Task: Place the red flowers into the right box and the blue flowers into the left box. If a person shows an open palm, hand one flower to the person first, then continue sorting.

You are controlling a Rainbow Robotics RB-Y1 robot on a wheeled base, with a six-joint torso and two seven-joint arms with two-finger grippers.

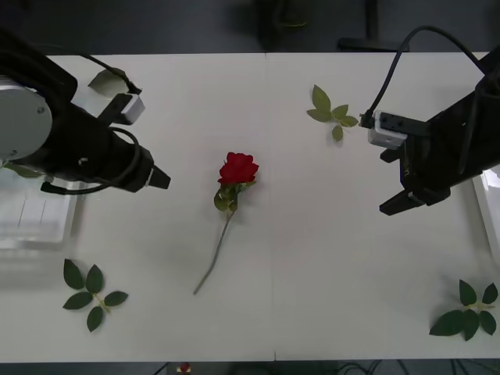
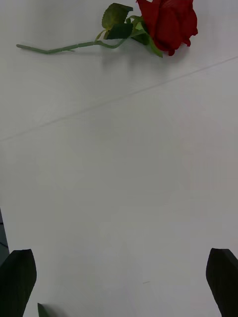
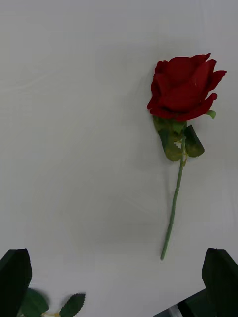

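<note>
One red rose (image 1: 238, 168) lies flat on the white surface (image 1: 312, 258), roughly midway btwn my two end effectors, touching neither. Bloom points away from me, stem (image 1: 212, 262) trails back toward the near edge. Left end effector (image 1: 160, 178) hovers just to the rose's left, fingers (image 3: 15, 277) spread wide w/ nothing btwn them; from its wrist cam the rose (image 3: 183, 89) sits ahead and off to one side. Right end effector (image 1: 402, 201) hangs well apart on the rose's other side, fingers (image 2: 17, 277) also spread, empty; its wrist cam has the rose (image 2: 166, 22) far ahead. Left box (image 1: 35, 223) is behind the left arm. Right box (image 1: 491, 199) rim is just past the right arm. Loose leaf sprigs (image 1: 90, 293) are scattered near the surface's corners
</note>
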